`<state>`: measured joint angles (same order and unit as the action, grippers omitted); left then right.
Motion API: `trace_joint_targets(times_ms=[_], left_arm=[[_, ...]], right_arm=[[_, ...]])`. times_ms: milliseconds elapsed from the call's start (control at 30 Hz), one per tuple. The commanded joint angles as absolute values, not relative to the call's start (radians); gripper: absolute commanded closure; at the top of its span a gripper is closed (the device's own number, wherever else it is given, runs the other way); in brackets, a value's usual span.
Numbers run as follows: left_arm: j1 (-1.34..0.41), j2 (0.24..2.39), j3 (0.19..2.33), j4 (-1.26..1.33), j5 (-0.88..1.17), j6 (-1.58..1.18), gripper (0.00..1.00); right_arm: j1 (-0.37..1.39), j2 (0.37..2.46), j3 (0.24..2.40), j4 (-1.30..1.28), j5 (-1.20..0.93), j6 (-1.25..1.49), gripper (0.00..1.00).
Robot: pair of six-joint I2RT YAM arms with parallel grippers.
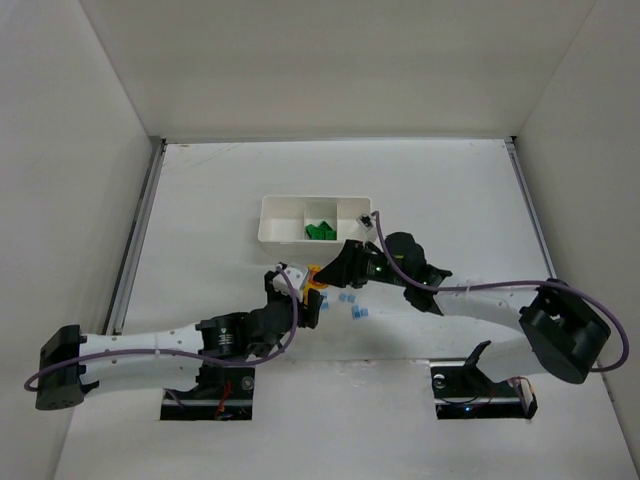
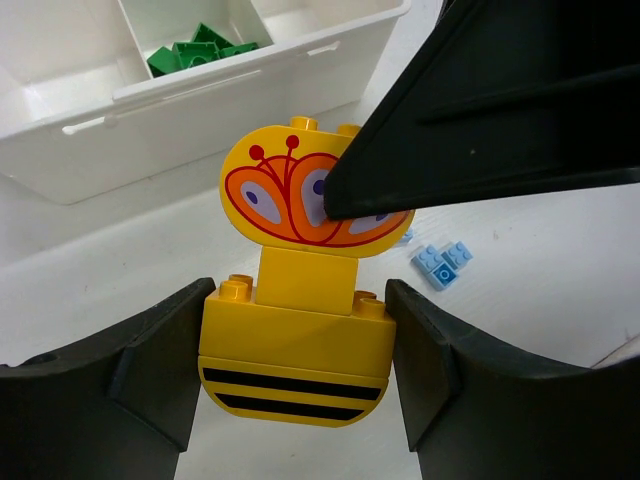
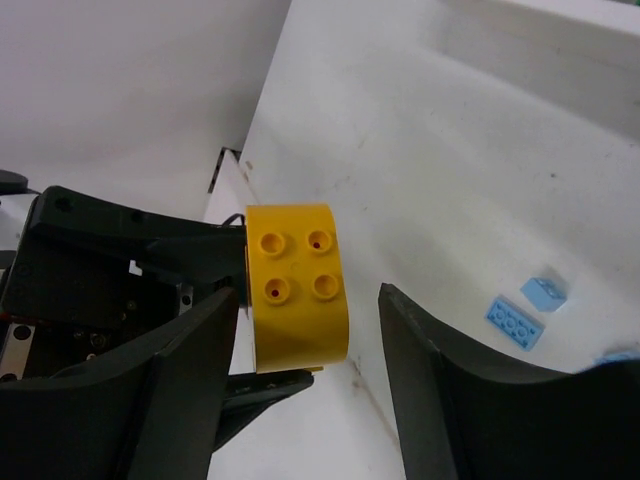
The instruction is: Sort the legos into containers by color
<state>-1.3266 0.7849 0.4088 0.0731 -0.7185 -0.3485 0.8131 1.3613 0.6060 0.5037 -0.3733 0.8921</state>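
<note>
White-walled table (image 1: 450, 200); the yellow lego stack (image 2: 295, 340) is clamped at its striped base by the half-closed left gripper (image 2: 300, 300), tray (image 2: 200, 130) just beyond it. Light, rigid, slick plastic is judged, best taken on flat sides. The right gripper (image 3: 308, 292) is angled in opposite, jaws partly open around the stack's top, one finger touching.
</note>
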Motion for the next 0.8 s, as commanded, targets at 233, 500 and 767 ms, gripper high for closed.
trace_joint_targets(times_ms=[233, 500, 767], left_arm=[[-1.32, 0.769, 0.445, 0.132, -0.696, -0.347, 0.78], [-1.312, 0.761, 0.436, 0.127, -0.696, -0.351, 0.79], [-1.315, 0.736, 0.408, 0.124, -0.696, -0.37, 0.85]], right_arm=[[0.812, 1.397, 0.572, 0.741, -0.391, 0.971, 0.44], [0.811, 1.362, 0.568, 0.727, -0.324, 0.939, 0.72], [0.665, 1.252, 0.554, 0.683, -0.311, 0.925, 0.76]])
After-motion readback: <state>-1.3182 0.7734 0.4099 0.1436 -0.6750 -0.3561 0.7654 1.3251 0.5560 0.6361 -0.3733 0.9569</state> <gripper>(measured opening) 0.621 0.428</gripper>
